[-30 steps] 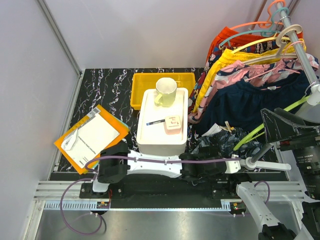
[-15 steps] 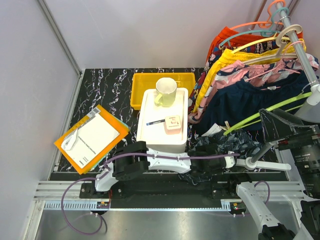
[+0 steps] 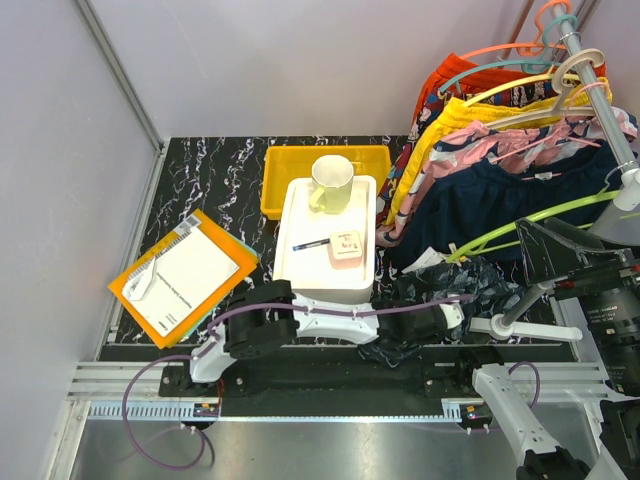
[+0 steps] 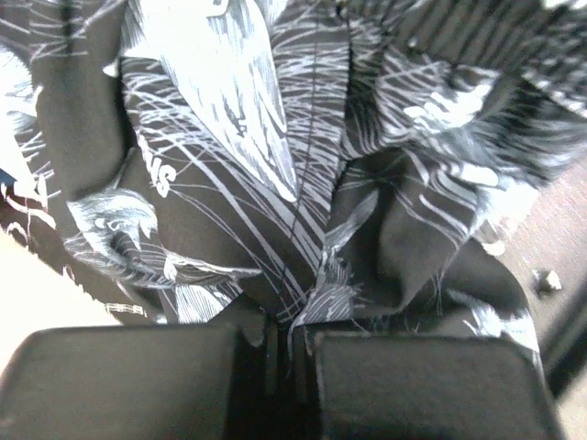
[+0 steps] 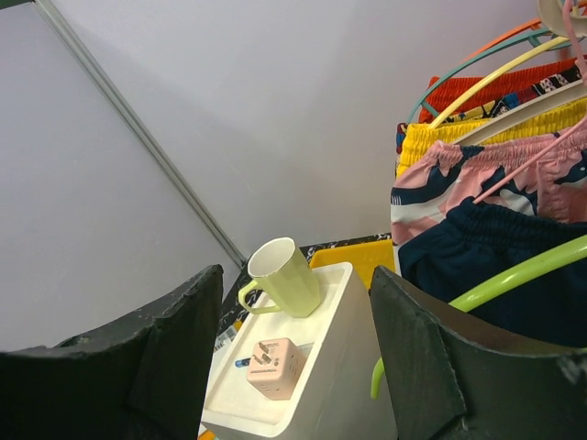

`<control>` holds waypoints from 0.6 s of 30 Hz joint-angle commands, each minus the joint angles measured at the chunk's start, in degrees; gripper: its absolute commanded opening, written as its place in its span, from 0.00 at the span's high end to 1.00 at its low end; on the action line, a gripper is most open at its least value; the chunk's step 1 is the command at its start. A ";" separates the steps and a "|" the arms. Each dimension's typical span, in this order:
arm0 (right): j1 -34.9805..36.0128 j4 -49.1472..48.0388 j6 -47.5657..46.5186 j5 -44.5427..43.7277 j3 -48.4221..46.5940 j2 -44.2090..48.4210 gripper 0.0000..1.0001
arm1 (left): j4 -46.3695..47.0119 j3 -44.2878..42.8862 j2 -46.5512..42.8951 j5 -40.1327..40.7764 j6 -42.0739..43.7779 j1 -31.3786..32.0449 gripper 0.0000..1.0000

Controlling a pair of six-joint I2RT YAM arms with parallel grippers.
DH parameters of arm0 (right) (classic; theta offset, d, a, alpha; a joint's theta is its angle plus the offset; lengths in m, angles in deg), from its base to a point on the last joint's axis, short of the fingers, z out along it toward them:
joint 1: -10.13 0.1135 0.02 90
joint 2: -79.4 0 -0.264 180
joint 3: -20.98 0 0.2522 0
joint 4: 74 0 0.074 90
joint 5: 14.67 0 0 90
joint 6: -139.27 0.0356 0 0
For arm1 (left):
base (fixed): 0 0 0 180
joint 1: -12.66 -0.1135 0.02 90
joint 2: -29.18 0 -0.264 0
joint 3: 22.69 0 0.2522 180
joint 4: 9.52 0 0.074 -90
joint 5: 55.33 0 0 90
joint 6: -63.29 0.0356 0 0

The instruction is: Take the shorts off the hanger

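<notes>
The charcoal shorts (image 3: 470, 285) with the pale wavy print lie bunched on the table, just right of the white box. In the left wrist view the same shorts (image 4: 275, 156) fill the frame. My left gripper (image 3: 440, 318) (image 4: 289, 348) is shut on a fold of this cloth. The lime green hanger (image 3: 520, 228) (image 5: 514, 273) slants above the bunch, its low end close over it. Behind, the navy shorts (image 3: 500, 195) (image 5: 495, 266) hang on the rack. My right gripper (image 3: 538, 247) (image 5: 293, 353) is open beside the hanger, which passes its right finger (image 5: 422, 357).
A white box (image 3: 310, 270) carries a pale green cup (image 3: 331, 183), a pink adapter (image 3: 346, 245) and a pen. A yellow tray (image 3: 290, 165) sits behind it and a notebook (image 3: 185, 275) lies at the left. Yellow and floral shorts crowd the rack rail (image 3: 600, 90).
The left gripper has shut on the charcoal shorts. The green hanger's low end has swung upward. The right gripper has stayed open.
</notes>
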 commanded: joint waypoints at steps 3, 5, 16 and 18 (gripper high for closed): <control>0.24 -0.92 -1.27 -2.02 0.18 0.88 0.27 | 3.43 3.67 -12.14 0.71 -2.26 2.94 1.00; 0.25 -1.00 -1.36 -2.37 0.27 1.05 0.27 | 6.23 6.66 -16.09 -0.52 -3.93 3.47 1.00; 0.24 -0.92 -1.71 -3.43 -0.96 0.61 0.26 | 12.75 12.47 -29.63 -1.93 -5.78 5.14 1.00; 0.24 -0.92 -1.89 -3.51 -1.14 0.70 0.26 | 13.36 12.64 -31.91 -2.19 -6.56 5.32 1.00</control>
